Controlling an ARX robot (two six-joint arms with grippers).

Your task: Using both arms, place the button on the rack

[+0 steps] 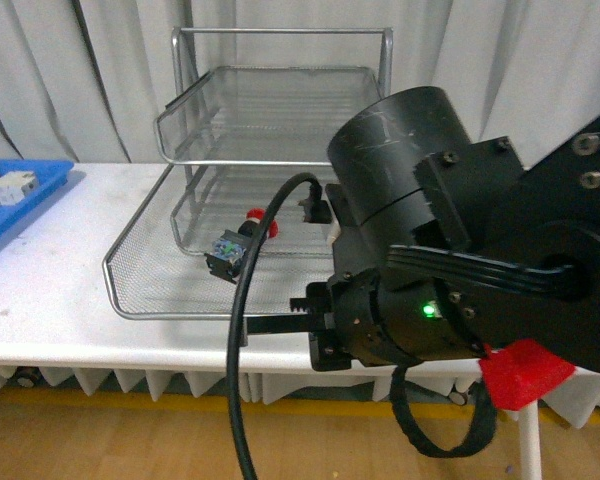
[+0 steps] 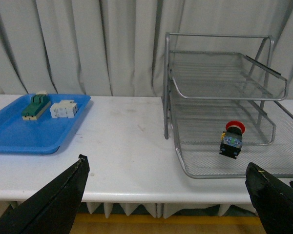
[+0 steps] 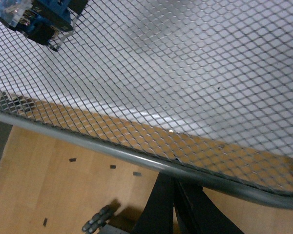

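Observation:
The button [image 1: 242,240], red cap on a dark body with bluish bits, lies on its side in the pulled-out bottom tray of the silver wire-mesh rack [image 1: 280,110]. It also shows in the left wrist view [image 2: 232,139] and, from above, in the right wrist view [image 3: 39,17]. My right gripper [image 3: 173,207] is shut and empty, its tips just under the tray's front rim [image 3: 136,156]; it also shows in the front view [image 1: 265,325]. My left gripper [image 2: 168,204] is open and empty, in front of the table edge, well back from the rack [image 2: 219,83].
A flat blue tray [image 2: 19,136] at the table's left holds a white terminal block [image 2: 63,108] and a green-and-cream switch block [image 2: 36,106]. The white table [image 2: 122,141] lies bare between tray and rack. My bulky right arm [image 1: 460,250] fills the front view's right side. Curtains hang behind.

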